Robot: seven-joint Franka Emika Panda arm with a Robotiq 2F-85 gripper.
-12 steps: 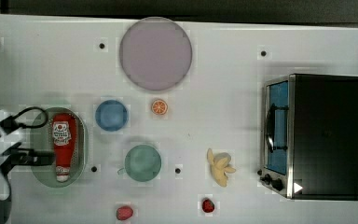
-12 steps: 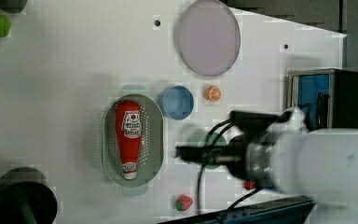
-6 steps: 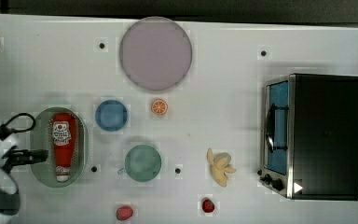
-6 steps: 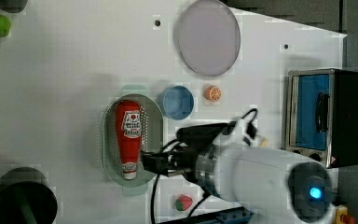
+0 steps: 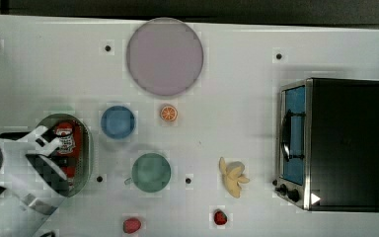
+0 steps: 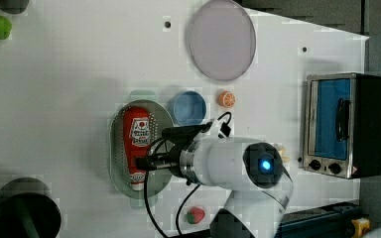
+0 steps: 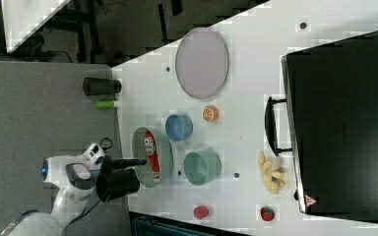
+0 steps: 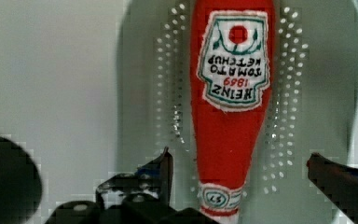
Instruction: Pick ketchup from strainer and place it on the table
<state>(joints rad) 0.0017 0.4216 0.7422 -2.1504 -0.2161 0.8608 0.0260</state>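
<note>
Since the earlier frames the white arm has swung in over the strainer: in the left view it has travelled from the right of the frame toward the middle, and its pincer [image 6: 151,148] now hangs above the lower half of the bottle.

Nearest the wrist camera, the pincer [image 8: 256,179] stands spread wide, one dark finger [image 8: 161,170] on each side of the bottle's neck, touching nothing. Between them lies the slim red squeeze ketchup bottle with a white-and-red label and white cap [image 8: 231,107], flat along the perforated centre of the pale green oval plastic strainer [image 8: 142,116]. In the top view the strainer [image 5: 86,148] sits at the left of the frame on the flat white desk [image 5: 237,123], with the round blue bowl [image 5: 118,121] and the round teal cup [image 5: 151,171] to its right, and the big lilac plate [image 5: 164,56] beyond.

The step in hand looks like the approach before the grasp. Next, the arm likely needs to descend until the fingers flank the narrow neck, pinch, then lift clear toward bare desk.
</note>
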